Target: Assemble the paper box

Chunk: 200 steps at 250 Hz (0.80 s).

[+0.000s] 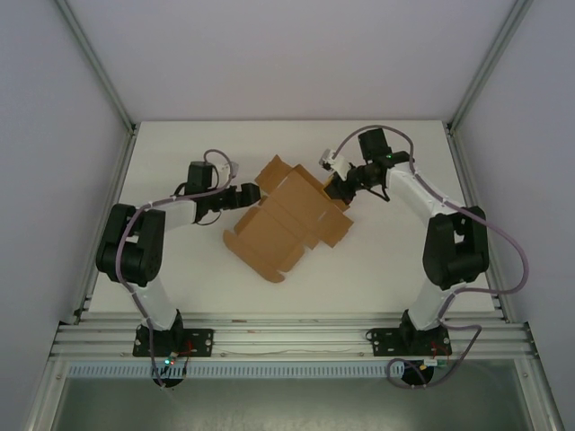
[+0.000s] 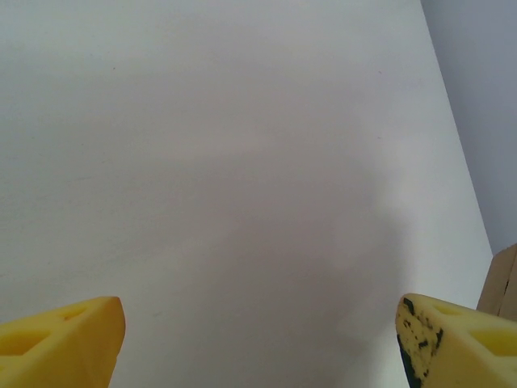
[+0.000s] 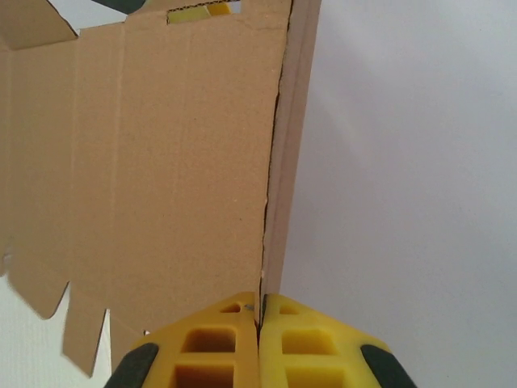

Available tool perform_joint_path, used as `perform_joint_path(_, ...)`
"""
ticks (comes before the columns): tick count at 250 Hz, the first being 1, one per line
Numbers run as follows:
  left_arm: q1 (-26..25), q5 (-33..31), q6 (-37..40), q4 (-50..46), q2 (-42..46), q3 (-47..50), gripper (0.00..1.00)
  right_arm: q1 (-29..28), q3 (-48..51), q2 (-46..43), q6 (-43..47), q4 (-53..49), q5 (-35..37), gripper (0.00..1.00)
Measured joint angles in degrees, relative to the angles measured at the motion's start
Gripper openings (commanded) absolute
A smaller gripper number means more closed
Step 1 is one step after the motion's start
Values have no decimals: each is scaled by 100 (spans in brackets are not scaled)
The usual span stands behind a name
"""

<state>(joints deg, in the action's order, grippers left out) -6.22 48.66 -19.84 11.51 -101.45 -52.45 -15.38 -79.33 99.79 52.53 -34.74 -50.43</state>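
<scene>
Right tool [image 3: 260, 311] pinches a folded edge flap of the paper box [image 1: 287, 220]. Left tool [image 2: 258, 347] stands wide, empty, over the table [image 2: 242, 162].

Setting: a robotics lab test cell. The white table [image 1: 180, 269] is boxed in by plain pale panels [image 1: 45, 135] at 9, 12 and 3 o'clock, framed by aluminium posts [image 1: 97, 63]. A slotted aluminium rail [image 1: 287, 337] at 6 o'clock carries two bolted arm bases [image 1: 171, 341] (small indicator lights lit). Pale purple cables [image 1: 218, 152] loop loosely along the two arms.
</scene>
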Motion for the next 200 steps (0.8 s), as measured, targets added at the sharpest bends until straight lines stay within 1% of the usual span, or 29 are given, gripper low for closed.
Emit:
perform_joint_path(25, 31, -345, 107, -356, 85, 4, 88, -2, 122, -87, 0, 57, 48, 0)
perform_joint_path(48, 149, -577, 85, -479, 195, 66, 88, -13, 282, -229, -7, 98, 70, 0)
perform_joint_path(79, 374, -761, 35, -514, 221, 149, 88, -22, 479, -455, -52, 234, 70, 0)
perform_joint_path(102, 411, -745, 17, -483, 170, 151, 87, -22, 498, -516, -94, 310, 63, 0)
perform_joint_path(124, 398, -638, -22, -413, 74, 151, 87, -22, 498, -516, -116, 350, 46, 0)
perform_joint_path(146, 396, -400, -70, -297, -28, 151, 86, -22, 498, -516, -138, 361, 37, 0)
perform_joint_path(179, 396, 173, -149, 26, -105, 151, 84, -22, 498, -516, -205, 435, 46, 0)
perform_joint_path(200, 396, 603, -223, 417, -105, 184, 82, -22, 501, -516, -267, 476, 46, 0)
